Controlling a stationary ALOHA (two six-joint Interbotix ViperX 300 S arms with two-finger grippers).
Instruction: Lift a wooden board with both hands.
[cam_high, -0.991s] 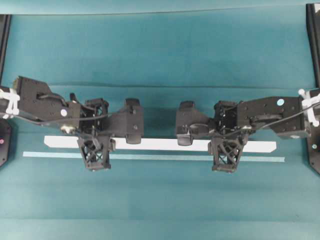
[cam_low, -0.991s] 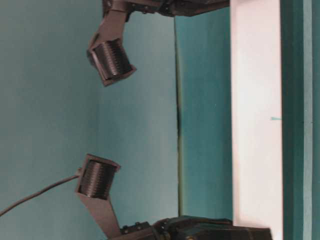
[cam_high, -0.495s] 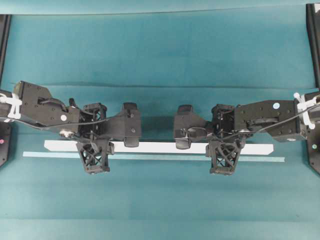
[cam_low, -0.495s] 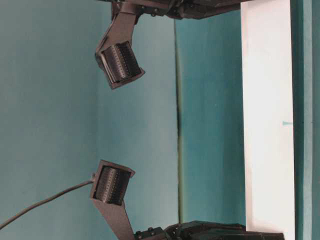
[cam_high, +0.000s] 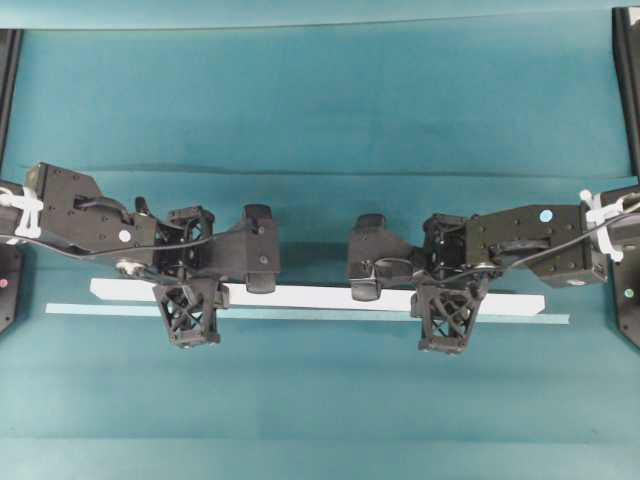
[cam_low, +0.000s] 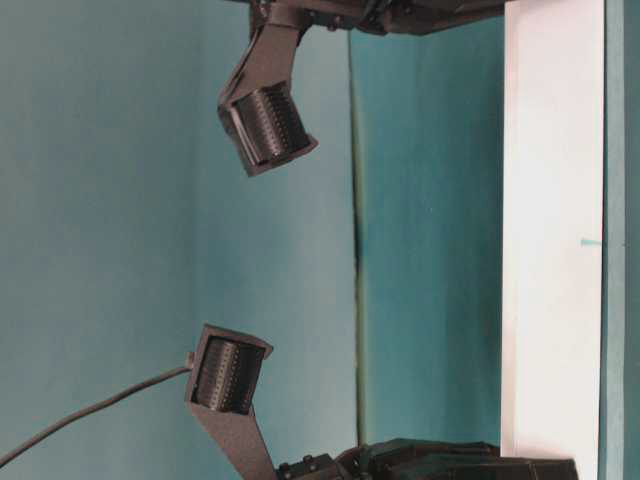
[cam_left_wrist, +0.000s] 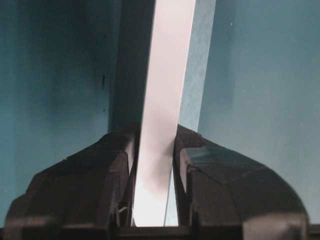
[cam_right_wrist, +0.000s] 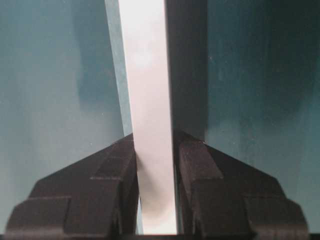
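Lowered wooden board (cam_high: 315, 296), crosswise, level

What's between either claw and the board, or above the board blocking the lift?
Nothing visible. Both wrist views show the wooden board clamped directly between the left claw and right claw fingers. The pale teal strip lies beside it, not over it; space above looks open.

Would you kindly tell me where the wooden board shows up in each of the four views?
Overhead: the wooden board runs horizontally across the middle, held in both claws.
Table-level: it is a vertical white band at the right.
Left wrist: it runs up from the left claw, centre.
Right wrist: it runs up from the right claw, centre.
Shared landmark: the pale teal strip alongside the board.
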